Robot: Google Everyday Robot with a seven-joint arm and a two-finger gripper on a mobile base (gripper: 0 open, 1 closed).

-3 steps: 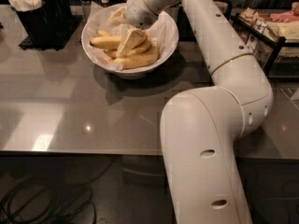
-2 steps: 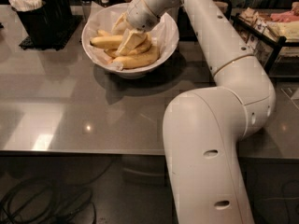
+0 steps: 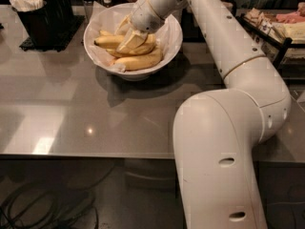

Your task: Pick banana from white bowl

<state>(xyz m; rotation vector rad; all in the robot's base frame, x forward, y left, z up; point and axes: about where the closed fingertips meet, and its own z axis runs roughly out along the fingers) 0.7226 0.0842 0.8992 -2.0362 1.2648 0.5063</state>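
Camera view: your gripper sits down in the white bowl, grip unreadable, over the banana on top of the pile; grasp step, so confirm hold before lifting.

No legible text or label anywhere, not even on the hand in the white bowl.

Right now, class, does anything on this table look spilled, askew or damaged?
Nothing is spilled or broken. The bananas lie piled inside the white bowl, with the pincer down among them. Only the paper liner looks untidy, crumpling over the bowl's front rim.
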